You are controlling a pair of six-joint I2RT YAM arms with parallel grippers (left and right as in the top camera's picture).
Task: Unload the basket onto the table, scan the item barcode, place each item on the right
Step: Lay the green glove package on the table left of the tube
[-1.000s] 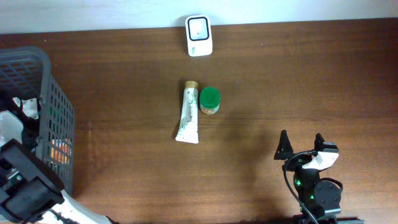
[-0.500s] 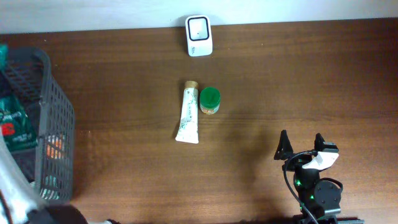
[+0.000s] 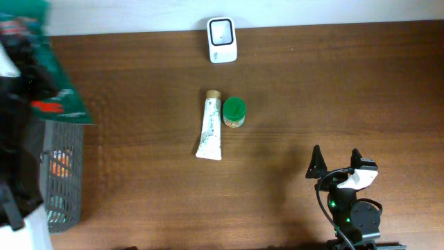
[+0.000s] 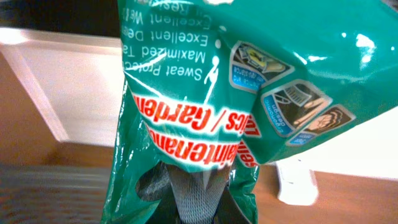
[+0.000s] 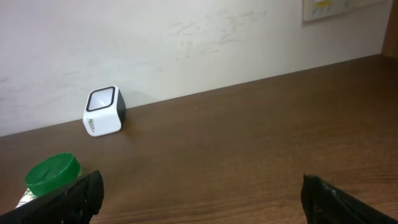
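Two arms are seen at a brown wooden desk. A green packet is held up by the left arm over the desk's left edge, above a grey mesh basket, whose far part is covered by the packet in the overhead view. The left jaws are pressed together on the packet, although the grip itself is blurred from above and hidden behind the packet in the left wrist view. That view is nearly filled by the glossy packet, on which red lettering, white print and small pictures are shown upside down; a grey knitted item is seen through a clear part near its lower end.

A white scanner is stood at the middle of the desk's far edge, against the wall. Near the desk's centre a white tube is laid flat with its tan cap towards the far edge, and a small jar with a green lid is set just beside it, on the side towards the right edge, by the cap end. The packet is well apart from the scanner.

The right arm is placed near the desk's near right corner. The right jaws are spread wide with nothing between them; in the right wrist view the two dark fingertips are seen at the lower corners, with the jar and the scanner beyond them.
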